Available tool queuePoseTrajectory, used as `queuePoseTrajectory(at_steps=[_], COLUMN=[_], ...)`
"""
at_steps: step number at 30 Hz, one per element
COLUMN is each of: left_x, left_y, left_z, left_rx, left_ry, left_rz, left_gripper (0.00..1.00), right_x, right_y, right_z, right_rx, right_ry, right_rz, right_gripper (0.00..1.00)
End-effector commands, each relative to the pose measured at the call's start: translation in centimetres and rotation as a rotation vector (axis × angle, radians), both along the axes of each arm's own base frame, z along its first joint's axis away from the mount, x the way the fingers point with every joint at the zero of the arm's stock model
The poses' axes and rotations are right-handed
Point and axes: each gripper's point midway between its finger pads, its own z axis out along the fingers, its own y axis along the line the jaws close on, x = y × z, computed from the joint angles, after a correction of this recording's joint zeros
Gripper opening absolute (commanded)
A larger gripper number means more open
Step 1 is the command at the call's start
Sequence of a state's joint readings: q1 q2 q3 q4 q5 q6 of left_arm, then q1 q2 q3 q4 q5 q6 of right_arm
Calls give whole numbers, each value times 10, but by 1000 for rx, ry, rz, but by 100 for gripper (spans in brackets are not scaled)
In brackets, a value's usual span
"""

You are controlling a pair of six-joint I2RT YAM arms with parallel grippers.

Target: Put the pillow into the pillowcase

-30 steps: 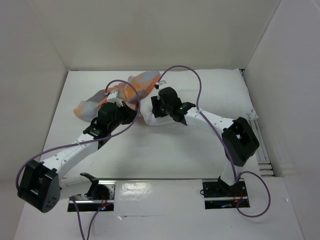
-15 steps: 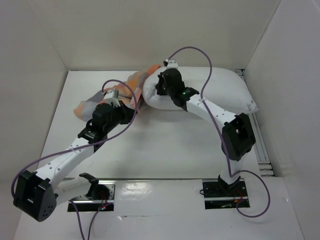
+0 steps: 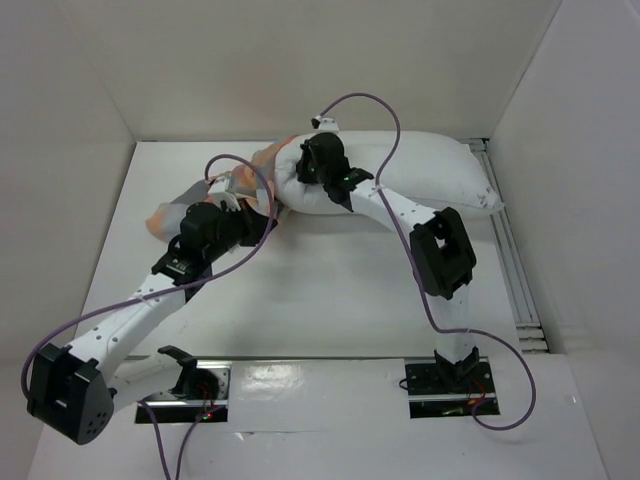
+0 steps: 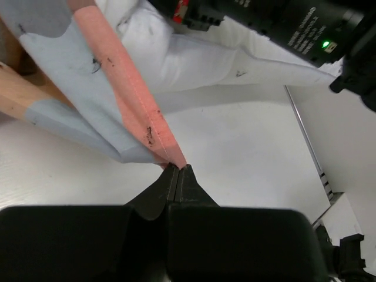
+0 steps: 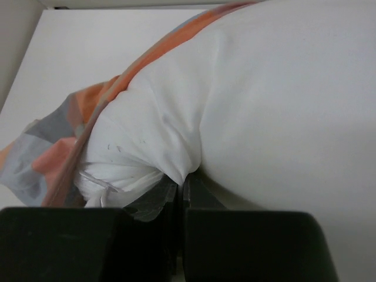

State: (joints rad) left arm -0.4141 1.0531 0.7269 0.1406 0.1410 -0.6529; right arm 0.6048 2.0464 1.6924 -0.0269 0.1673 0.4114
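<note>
The white pillow [image 3: 420, 170] lies along the back of the table, its left end bunched. My right gripper [image 3: 308, 172] is shut on a fold of that end [image 5: 176, 147], with small dark specks near it. The checked pillowcase [image 3: 200, 195] in orange, blue and grey lies crumpled at the pillow's left end, its edge lapping over the pillow's corner [image 5: 153, 59]. My left gripper [image 3: 232, 210] is shut on the pillowcase's orange hem [image 4: 150, 126] and holds it lifted off the table.
White walls close the table at the left, back and right. A metal rail [image 3: 515, 270] runs along the right edge. Purple cables [image 3: 400, 130] loop over both arms. Bare white tabletop [image 3: 320, 290] lies in front of the pillow.
My right gripper has carried the pillow's left end back and to the left, toward the pillowcase. The pillow now lies stretched along the back wall. My left gripper shifted slightly left.
</note>
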Motion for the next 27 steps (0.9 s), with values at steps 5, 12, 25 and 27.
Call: queuePoseTrajectory(at_steps=[5,12,25,27], left_x=[-7,34,119,124], left_y=[-15,41,32,35], left_z=[66,89,-26,-28], left_rx=[-74,-26,220,221], left_ry=[-81,-84,228,228], left_rz=[-114,121,205,233], left_gripper=[60,49,81,79], right_x=[-16,-31,-43,-43], right_y=[7,0,-2,-2], right_z=[-30,-30,-40,-40], right_rx=[67,67,79,79], right_ry=[21,33,58,58], right_rz=[46,62,51,51], right_gripper=[0,0,0,0])
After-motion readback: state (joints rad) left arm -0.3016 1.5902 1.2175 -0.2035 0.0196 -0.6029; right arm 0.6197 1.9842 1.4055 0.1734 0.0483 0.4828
